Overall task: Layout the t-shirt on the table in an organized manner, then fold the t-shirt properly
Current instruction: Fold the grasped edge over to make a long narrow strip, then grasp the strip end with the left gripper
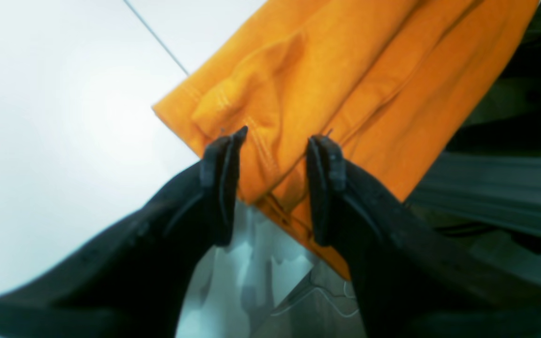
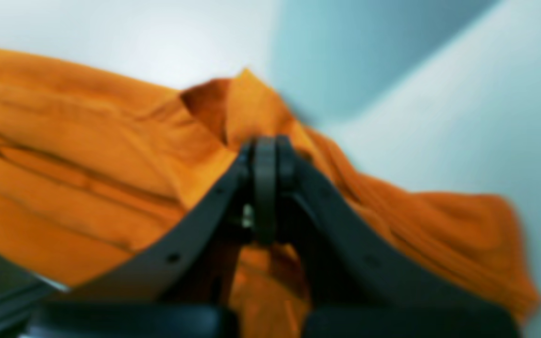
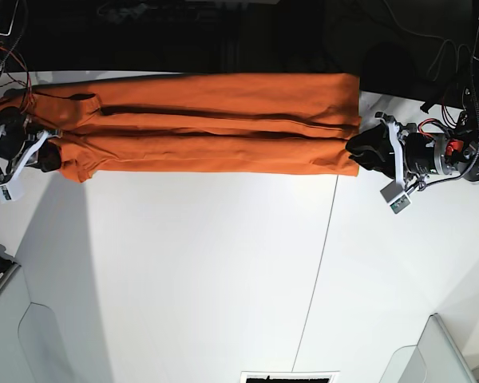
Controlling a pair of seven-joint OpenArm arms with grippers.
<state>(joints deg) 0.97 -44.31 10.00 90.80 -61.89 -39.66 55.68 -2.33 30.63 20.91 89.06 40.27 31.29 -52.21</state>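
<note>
From the base view, reading left to right, I see my right gripper (image 3: 49, 155) at the far left edge of the table (image 3: 223, 271), pressed into the end of the t-shirt (image 3: 207, 132), which lies as a long orange band stretched along the far side of the tabletop, folded lengthwise with dark creases running along it. A thin dark seam (image 3: 319, 263) crosses the white surface further right, passing under the shirt's right end. At the far right my left gripper (image 3: 366, 150) sits at the shirt's straight edge, its dark fingers touching the cloth there. That overhead view is too small to show how my jaws stand; my wrist cameras tell that. My right wrist view, blurred, shows my right gripper (image 2: 266, 155) with its jaws pressed fully together, and a peak of orange cloth from the t-shirt (image 2: 87, 155) rising just behind and around the tips, so I appear to have a pinch of fabric, though the blur keeps me from being sure how much. My left wrist view shows my left gripper (image 1: 277, 141) with jaws standing partly apart, one finger on either side of a stitched, folded edge of the t-shirt (image 1: 359, 80); the cloth lies between the tips but they are not clamped on it. This view also shows the shirt's corner overhanging the table (image 1: 64, 141) edge.
</note>
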